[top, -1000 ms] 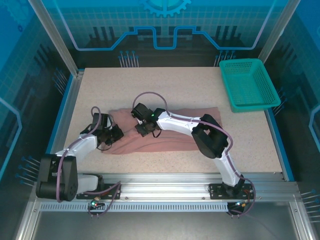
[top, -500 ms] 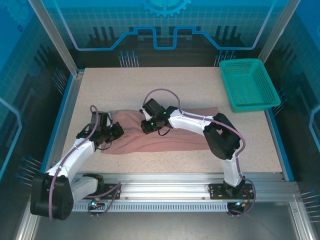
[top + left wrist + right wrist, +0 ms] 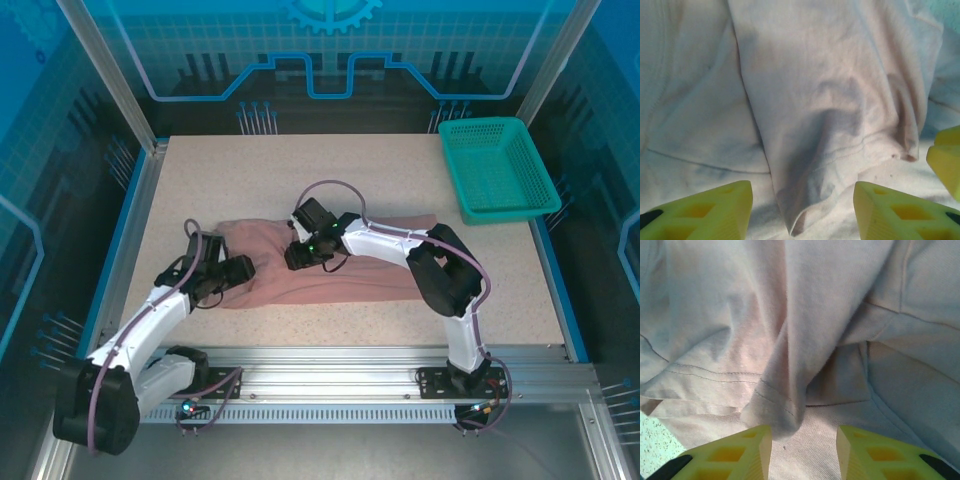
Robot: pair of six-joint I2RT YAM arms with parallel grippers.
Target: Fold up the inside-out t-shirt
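Presently on the speckled table (image 3: 330, 170).
- Item one: inside-out t-shirt (image 3: 370, 282), salmon-pink, lying crumpled in a long band across the table's middle, with seams and hems showing.
- Item two: left gripper (image 3: 240, 272), over the shirt's left end. Its yellow fingers (image 3: 715, 210) are apart, with a loose fold of cloth lying ahead between them, unclamped.
- Item three: right gripper (image 3: 299, 257), over the shirt's upper middle. Its fingers (image 3: 740, 450) are apart, with a hemmed fold end just before the gap, not pinched.
- Item four: teal mesh basket (image 3: 510, 213), at the far right corner, well apart from the shirt.
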